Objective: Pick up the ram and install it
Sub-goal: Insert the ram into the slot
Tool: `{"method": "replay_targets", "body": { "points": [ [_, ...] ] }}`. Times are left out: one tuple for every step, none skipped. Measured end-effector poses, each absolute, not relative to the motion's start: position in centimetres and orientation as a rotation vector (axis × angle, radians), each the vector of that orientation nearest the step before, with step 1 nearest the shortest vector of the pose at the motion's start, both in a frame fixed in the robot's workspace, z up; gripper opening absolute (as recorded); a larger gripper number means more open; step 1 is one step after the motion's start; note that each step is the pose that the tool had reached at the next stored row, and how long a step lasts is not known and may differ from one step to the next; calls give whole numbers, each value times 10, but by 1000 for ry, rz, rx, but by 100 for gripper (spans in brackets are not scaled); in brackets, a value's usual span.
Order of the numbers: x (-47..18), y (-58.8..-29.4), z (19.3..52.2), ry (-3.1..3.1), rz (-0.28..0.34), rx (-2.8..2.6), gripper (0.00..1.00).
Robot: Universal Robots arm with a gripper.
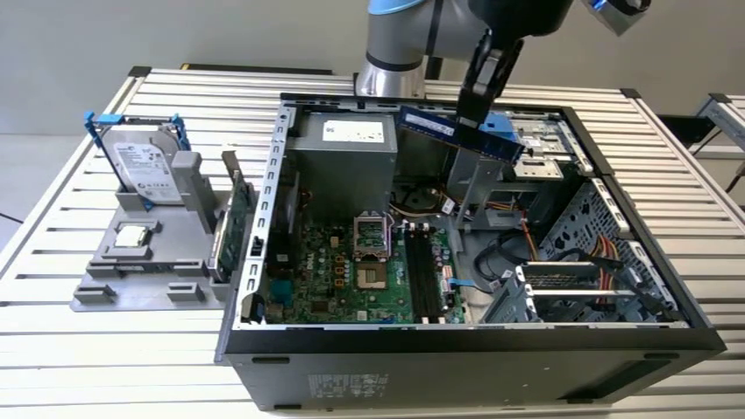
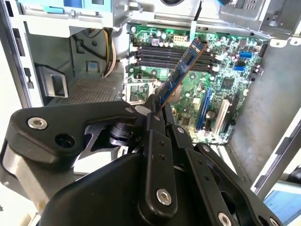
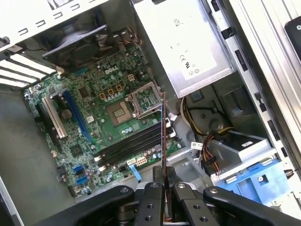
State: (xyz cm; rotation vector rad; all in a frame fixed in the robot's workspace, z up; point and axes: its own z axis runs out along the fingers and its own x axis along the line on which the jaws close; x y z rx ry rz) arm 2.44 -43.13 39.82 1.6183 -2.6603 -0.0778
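The ram [image 1: 461, 133] is a long dark blue stick with black chips. It hangs tilted in the air over the back right part of the open computer case [image 1: 466, 336]. My gripper [image 1: 473, 115] is shut on it from above. In both wrist views the ram [image 2: 181, 73] [image 3: 163, 134] sticks out from between the black fingers of the gripper [image 2: 157, 102] [image 3: 163, 184] toward the green motherboard [image 2: 197, 89] [image 3: 94, 122]. The black memory slots [image 1: 425, 279] [image 2: 164, 52] [image 3: 129, 147] lie below, apart from the ram.
A grey power supply [image 1: 344, 153] and the CPU socket [image 1: 370, 236] sit inside the case, with cables [image 1: 524, 227] and a drive cage on the exterior view's right. On the exterior view's left a grey stand [image 1: 140, 279] holds a hard drive [image 1: 146, 166] and a green card [image 1: 236, 223].
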Motion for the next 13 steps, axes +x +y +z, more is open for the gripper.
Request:
{"method": "replay_targets", "body": {
  "points": [
    [24,-431,398,-2665,-78,1611,0],
    [24,-431,398,-2670,-78,1603,0],
    [24,-431,398,-2675,-78,1595,0],
    [24,-432,398,-2680,-78,1587,0],
    [24,-432,398,-2685,-79,1578,0],
    [24,-432,398,-2690,-79,1570,0],
    [24,-432,398,-2695,-79,1562,0],
    [24,-432,398,-2700,-79,1554,0],
    [24,-432,398,-2705,-79,1546,0],
    [24,-432,398,-2710,-79,1537,0],
    [24,-432,398,-2714,-79,1530,0],
    [24,-432,398,-2719,-79,1522,0],
    [24,-432,398,-2723,-79,1514,0]
  ]
}}
